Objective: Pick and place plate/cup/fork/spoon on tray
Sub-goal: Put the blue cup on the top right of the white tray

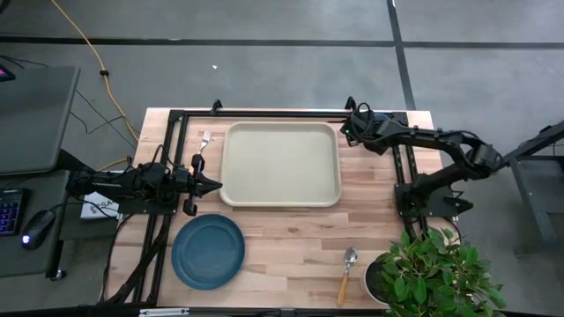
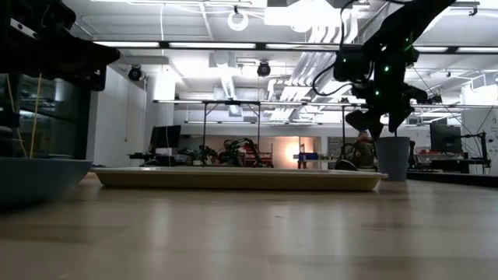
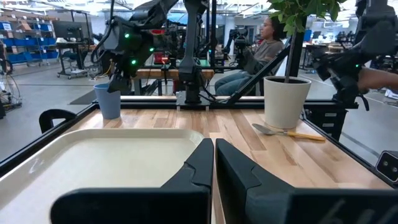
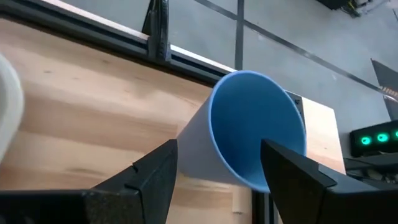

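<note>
Light blue cup (image 4: 249, 124): stands at the tabletop's far right corner, beside the tray (image 1: 280, 165).
Right hand (image 4: 217, 180): open, fingers straddling it, not clamped.
Handling: likely light, smooth; grip mid-wall.
Left hand (image 3: 213, 165): closed, empty.

Item, at my table's near right corner: leafy green plant (image 1: 436, 269) in a round white pot (image 3: 286, 101). Item, beyond my table: seated person (image 3: 261, 46), partly hidden.
</note>
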Available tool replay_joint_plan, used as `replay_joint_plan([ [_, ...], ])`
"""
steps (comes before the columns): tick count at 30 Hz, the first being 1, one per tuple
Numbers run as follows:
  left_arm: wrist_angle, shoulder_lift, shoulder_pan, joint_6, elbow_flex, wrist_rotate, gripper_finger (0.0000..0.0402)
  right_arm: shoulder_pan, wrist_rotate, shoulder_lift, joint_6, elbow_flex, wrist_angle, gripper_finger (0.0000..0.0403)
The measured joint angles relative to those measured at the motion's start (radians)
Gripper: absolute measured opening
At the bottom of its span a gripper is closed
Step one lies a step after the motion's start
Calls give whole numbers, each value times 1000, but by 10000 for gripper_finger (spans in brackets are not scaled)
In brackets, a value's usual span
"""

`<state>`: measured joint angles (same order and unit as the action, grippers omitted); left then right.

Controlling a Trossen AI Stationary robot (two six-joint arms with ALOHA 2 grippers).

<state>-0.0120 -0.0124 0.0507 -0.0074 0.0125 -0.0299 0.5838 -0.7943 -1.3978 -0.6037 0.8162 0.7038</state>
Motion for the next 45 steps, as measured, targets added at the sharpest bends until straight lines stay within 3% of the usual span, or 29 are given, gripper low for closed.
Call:
replay_joint_plan([
  [4,0,0,0,0,0,0,0,35,-26,-42,23,0,-37,220],
  [14,0,0,0,0,0,0,1,106,20,-108,81,0,-85,204],
  [18,0,0,0,0,0,0,0,109,21,-108,87,0,-86,159],
  [25,0,0,0,0,0,0,1,91,26,-108,109,0,-82,27],
  [27,0,0,0,0,0,0,1,78,25,-107,115,0,-78,9],
  [39,0,0,0,0,0,0,1,-32,23,14,142,0,-52,3],
  [45,0,0,0,0,0,0,1,-138,101,86,225,0,-137,2],
])
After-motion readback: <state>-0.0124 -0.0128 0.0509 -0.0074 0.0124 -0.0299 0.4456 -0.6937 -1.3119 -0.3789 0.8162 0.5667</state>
